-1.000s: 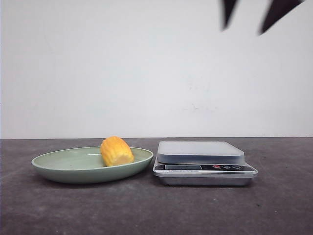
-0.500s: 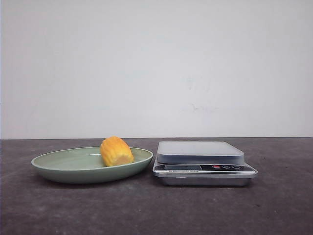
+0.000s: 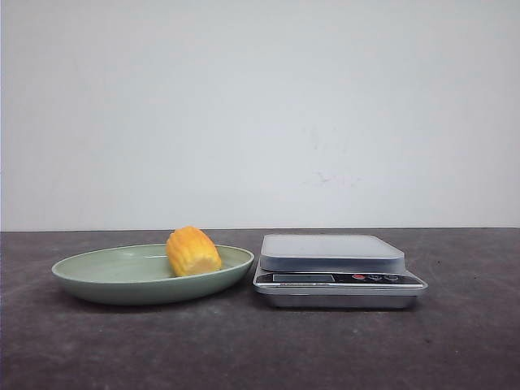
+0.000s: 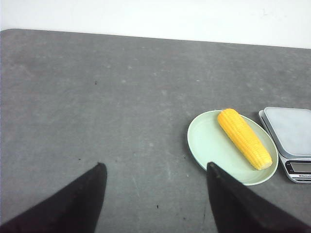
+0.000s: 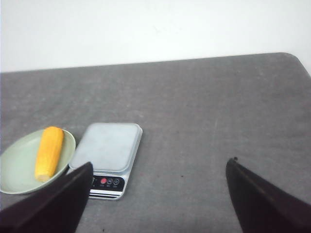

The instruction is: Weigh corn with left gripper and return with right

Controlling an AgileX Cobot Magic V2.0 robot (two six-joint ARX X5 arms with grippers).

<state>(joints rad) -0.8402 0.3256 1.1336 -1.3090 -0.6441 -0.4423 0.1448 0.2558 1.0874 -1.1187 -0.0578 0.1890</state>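
A second ago my right tool's fingers showed at the top of the front view; half a second ago they were gone, and they're not there now, so that arm has pulled up and back. Nothing else moved: corn (image 3: 193, 251) sits in the plate (image 3: 106, 280) same as before, scale (image 3: 337, 272) platform bare. Judging by that layout, either nothing's been weighed yet or the cycle is done and the corn is back; can't tell which from this. From the front the corn looks like a stub, but both wrist views show a full cob lying across the plate, one end towards the scale. Left tool (image 4: 153, 199): fingers spread wide, holding nothing, high over the desk (image 4: 97, 97), well short of the plate. Right tool (image 5: 158, 194): also wide open and empty, high up, scale and plate ahead of it. If we're at the start, next job is left arm down to the cob, gripping across its middle, since a long round cob could roll or tip in the fingers. Count: one corn, one plate, one scale, two tools.
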